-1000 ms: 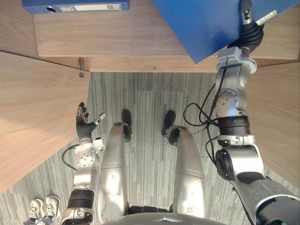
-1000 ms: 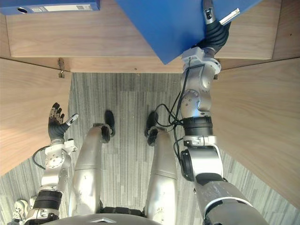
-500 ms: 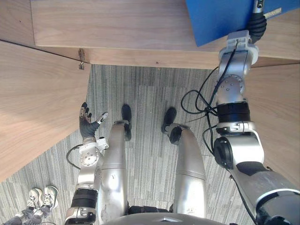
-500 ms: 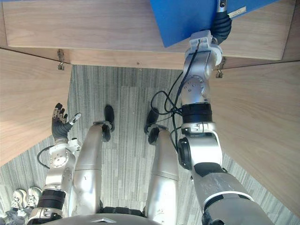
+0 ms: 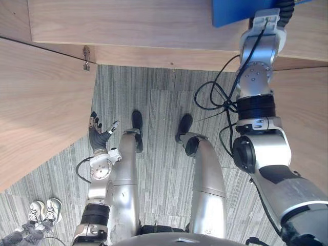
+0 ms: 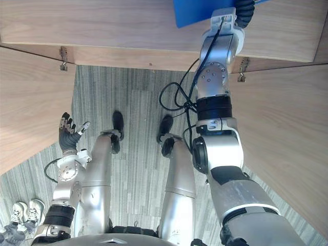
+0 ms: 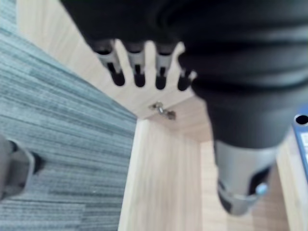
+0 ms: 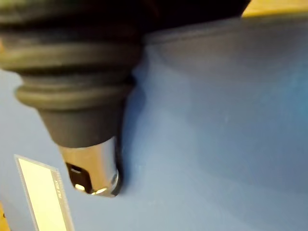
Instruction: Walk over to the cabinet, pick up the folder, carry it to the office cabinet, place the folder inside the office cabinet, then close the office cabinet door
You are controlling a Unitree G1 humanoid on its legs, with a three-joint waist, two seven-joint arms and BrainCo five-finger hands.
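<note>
One blue folder (image 5: 230, 11) sits over the office cabinet (image 5: 128, 31) shelf, right at the end of the reaching right arm. The right hand (image 8: 94, 166) lies against its face; whether it grips, I cannot tell. The left hand (image 5: 98, 134) hangs open outside the cabinet.

Cannot see most of the blue folder (image 5: 230, 11), cut by the top edge. Cannot tell the grip of the right hand (image 8: 91, 163).
</note>
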